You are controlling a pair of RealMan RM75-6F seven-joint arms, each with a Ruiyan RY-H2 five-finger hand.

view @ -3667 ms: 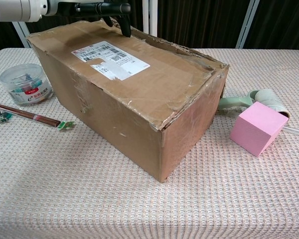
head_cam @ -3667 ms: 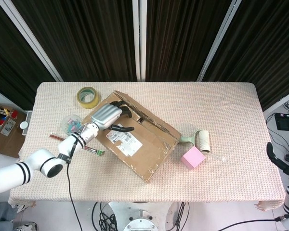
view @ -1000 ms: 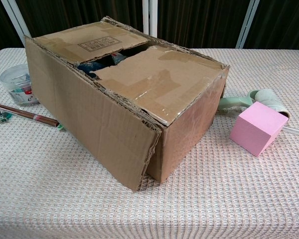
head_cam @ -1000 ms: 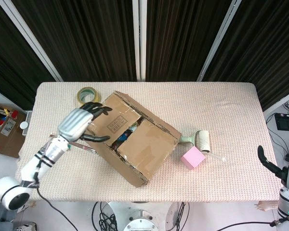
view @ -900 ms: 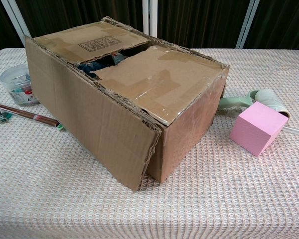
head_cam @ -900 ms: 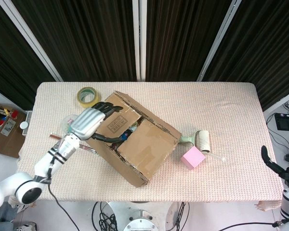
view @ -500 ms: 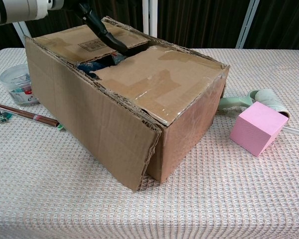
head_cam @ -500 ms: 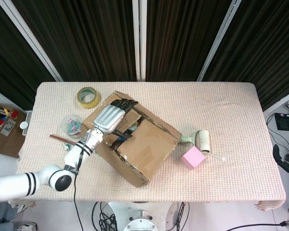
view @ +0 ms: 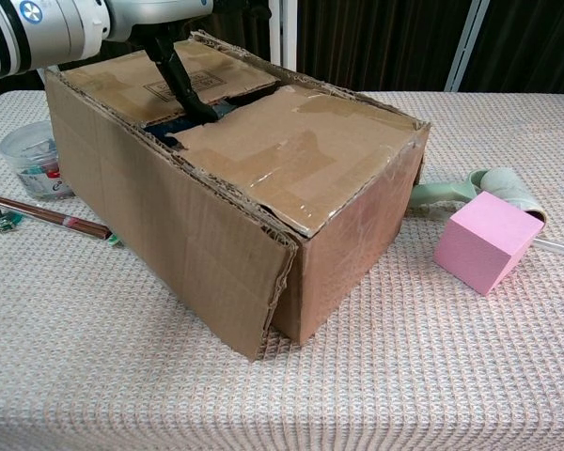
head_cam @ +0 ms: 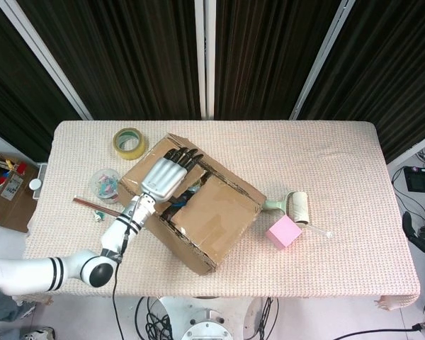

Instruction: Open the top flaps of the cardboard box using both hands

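Observation:
The cardboard box (head_cam: 198, 212) (view: 291, 216) stands askew mid-table. Its near outer flap (view: 197, 254) hangs down the front side. Two inner flaps still lie flat: a printed one (view: 183, 75) at the left end and a taped one (view: 291, 155) at the right, with a dark gap between them. My left hand (head_cam: 166, 176) lies over the printed flap with its fingers stretched out and apart, and one dark finger (view: 180, 85) dips into the gap at that flap's edge. It holds nothing. My right hand (head_cam: 415, 232) barely shows at the right edge, off the table.
A yellow tape roll (head_cam: 129, 142), a clear tub of clips (head_cam: 105, 185) (view: 33, 160) and a thin red stick (view: 47, 218) lie left of the box. A pink cube (head_cam: 283, 231) (view: 486, 241) and a lint roller (head_cam: 294, 205) (view: 493, 186) lie to its right.
The near outer flap, closed earlier, now hangs down the front. My left hand moved from the box's left side onto the printed inner flap, one finger reaching into the gap.

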